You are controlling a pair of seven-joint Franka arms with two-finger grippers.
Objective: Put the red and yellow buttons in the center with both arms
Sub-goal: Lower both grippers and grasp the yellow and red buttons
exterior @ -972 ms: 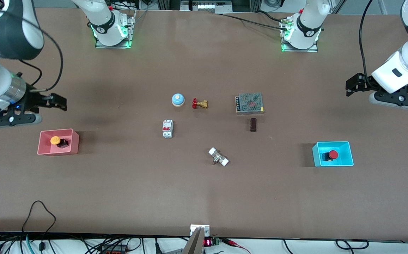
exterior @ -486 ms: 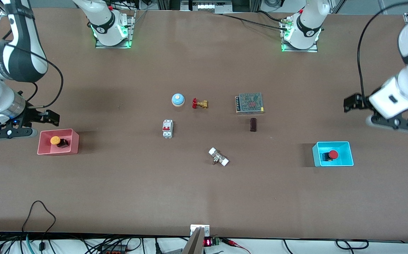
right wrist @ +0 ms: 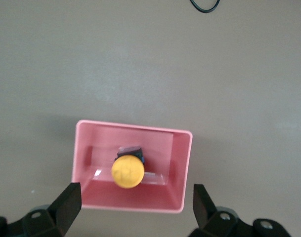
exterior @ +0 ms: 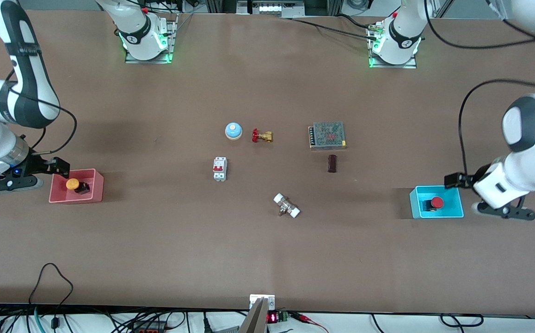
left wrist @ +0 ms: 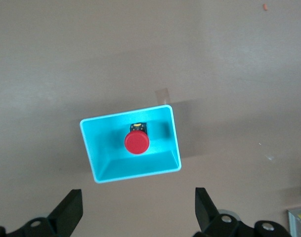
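At the right arm's end of the table (exterior: 165, 249), the right gripper (right wrist: 135, 210) is seen hovering over the edge of a pink bin (exterior: 59, 199). Its fingers (right wrist: 67, 203) are spread wide, roughly as wide as the bin, and nothing is held between them. The yellow button (exterior: 73, 184) is found inside the pink bin, lying tipped with its orange-yellow cap toward the right arm's end and its black body beside it.

Toward the middle of the table, a white circuit breaker (exterior: 219, 169) with red switches is placed, and a blue dome bell (exterior: 233, 131) is set farther from the front camera, just beside a brass valve (exterior: 262, 136) with a red handwheel. A small fitting with white ends (exterior: 286, 206) lies nearer to the front camera. A mesh-covered power supply (exterior: 327, 135) is seen toward the left arm's end, with a small dark block (exterior: 332, 163) just nearer to the front camera.

At the left arm's end, a cyan bin (exterior: 452, 210) holds the red button (exterior: 436, 202), lying tipped on the bin's floor. The left gripper (left wrist: 138, 212) is held over the edge of this bin, its fingers (left wrist: 70, 210) opened wide and gripping nothing.
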